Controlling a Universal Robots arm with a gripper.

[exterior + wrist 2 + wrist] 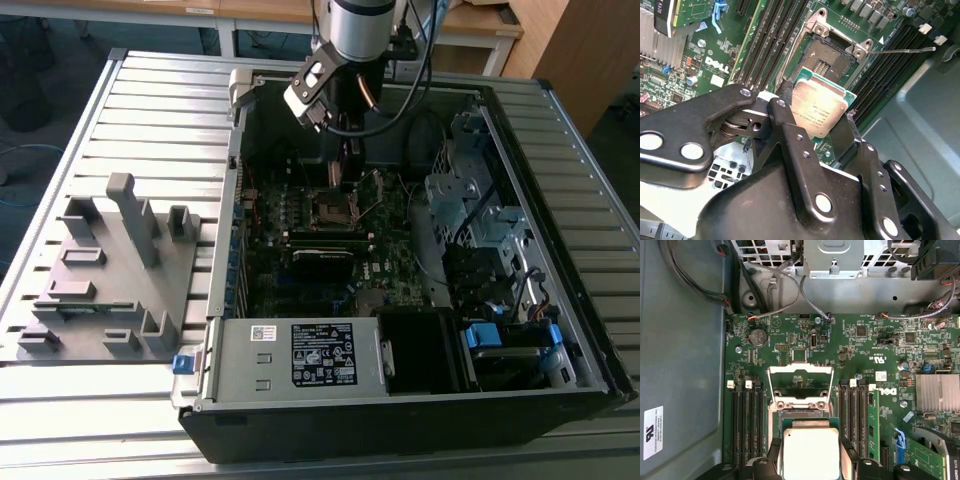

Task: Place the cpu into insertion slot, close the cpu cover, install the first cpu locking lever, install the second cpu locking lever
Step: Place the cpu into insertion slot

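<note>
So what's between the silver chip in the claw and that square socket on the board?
Nothing. In the second wrist view the cpu, clamped in the claw, hangs right by the open insertion slot, with no part between them.

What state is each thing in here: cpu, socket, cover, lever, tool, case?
tool: shut on the cpu.
cpu: held clear of the board, not seated.
insertion slot: empty and uncovered.
cpu cover: swung open.
locking lever: released, sticking out from the socket.
computer case: side open, board exposed.
</note>
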